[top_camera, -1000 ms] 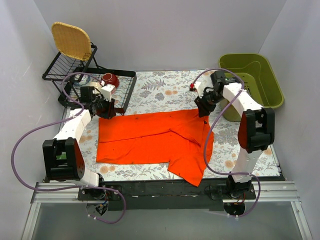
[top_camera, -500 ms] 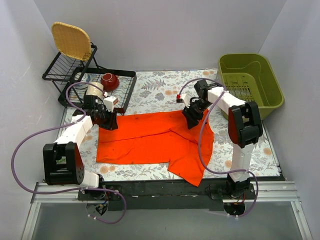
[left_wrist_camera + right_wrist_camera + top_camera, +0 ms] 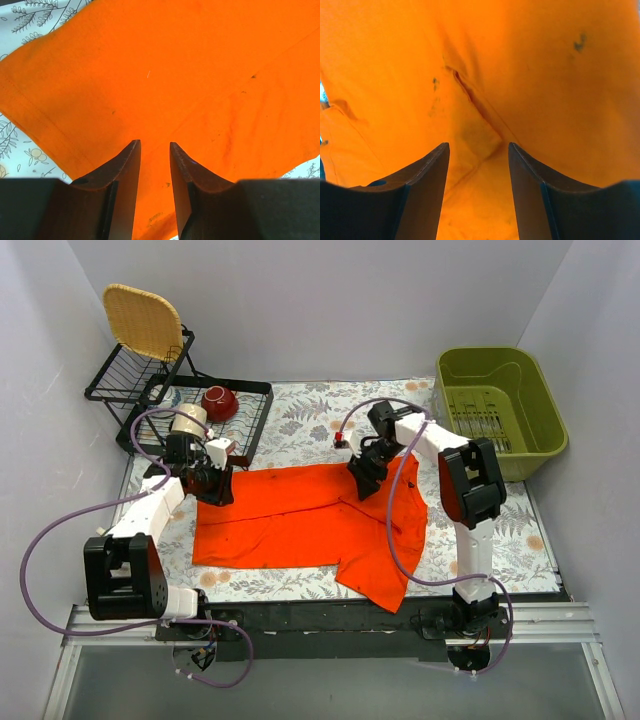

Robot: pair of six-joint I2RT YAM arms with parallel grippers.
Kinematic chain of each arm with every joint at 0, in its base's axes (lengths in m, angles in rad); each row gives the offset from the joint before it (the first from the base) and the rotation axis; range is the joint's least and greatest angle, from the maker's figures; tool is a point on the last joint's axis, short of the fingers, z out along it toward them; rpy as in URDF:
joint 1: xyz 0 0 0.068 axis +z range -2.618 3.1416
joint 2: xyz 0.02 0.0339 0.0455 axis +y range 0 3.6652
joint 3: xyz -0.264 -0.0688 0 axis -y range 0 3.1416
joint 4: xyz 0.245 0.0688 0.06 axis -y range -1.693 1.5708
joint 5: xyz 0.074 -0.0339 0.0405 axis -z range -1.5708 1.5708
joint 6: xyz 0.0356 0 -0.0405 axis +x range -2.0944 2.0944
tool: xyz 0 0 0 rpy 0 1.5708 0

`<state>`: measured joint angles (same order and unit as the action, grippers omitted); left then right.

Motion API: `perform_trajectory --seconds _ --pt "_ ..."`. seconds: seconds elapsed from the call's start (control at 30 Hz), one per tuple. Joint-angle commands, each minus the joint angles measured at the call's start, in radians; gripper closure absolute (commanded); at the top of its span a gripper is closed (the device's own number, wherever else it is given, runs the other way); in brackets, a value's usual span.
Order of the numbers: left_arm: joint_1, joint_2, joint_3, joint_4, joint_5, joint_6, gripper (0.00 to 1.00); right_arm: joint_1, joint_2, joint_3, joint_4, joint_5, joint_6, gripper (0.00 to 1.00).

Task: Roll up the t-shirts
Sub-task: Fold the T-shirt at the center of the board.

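The bright orange-red t-shirt lies spread flat on the floral mat, with one sleeve reaching toward the near edge. My left gripper is over the shirt's far left corner. In the left wrist view its jaws stand a narrow gap apart over flat orange cloth and hold nothing. My right gripper is over the shirt's far edge, right of the middle. In the right wrist view it is open wider over a creased seam of the cloth.
A black wire dish rack at the back left holds a red-brown bowl and a pale mug. A woven plate leans in its raised part. A green tub stands at the back right. The floral mat covers the table.
My right gripper has moved left along the shirt's far edge, from near the right corner toward the middle. My left gripper has shifted slightly onto the shirt's far left corner.
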<state>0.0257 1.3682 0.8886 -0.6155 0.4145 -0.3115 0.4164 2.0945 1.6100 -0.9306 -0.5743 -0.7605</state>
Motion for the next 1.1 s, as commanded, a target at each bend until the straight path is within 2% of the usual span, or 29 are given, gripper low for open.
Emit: perform_trajectory --seconds 0.0,0.23,0.4,0.73,0.97,1.03,1.07 --pt "0.002 -0.060 -0.013 -0.015 -0.019 0.011 0.70 0.024 0.047 0.062 0.004 -0.021 0.015 0.41" --pt "0.006 -0.072 -0.016 -0.020 -0.019 0.014 0.70 0.028 0.068 0.087 0.004 -0.006 0.016 0.46" --pt "0.006 -0.073 -0.010 -0.003 -0.014 0.012 0.70 0.044 0.026 0.045 0.013 -0.001 0.016 0.55" --pt "0.008 -0.109 0.001 0.022 0.009 0.011 0.70 0.168 -0.077 -0.077 0.061 0.103 0.035 0.69" --pt "0.006 -0.149 -0.011 0.043 0.047 0.002 0.69 0.340 -0.223 -0.222 0.116 0.246 0.099 0.68" --pt "0.006 -0.152 -0.016 0.048 0.052 0.005 0.68 0.436 -0.277 -0.269 0.115 0.241 0.130 0.60" --pt "0.006 -0.153 -0.017 0.049 0.052 0.006 0.68 0.465 -0.292 -0.280 0.102 0.217 0.136 0.52"
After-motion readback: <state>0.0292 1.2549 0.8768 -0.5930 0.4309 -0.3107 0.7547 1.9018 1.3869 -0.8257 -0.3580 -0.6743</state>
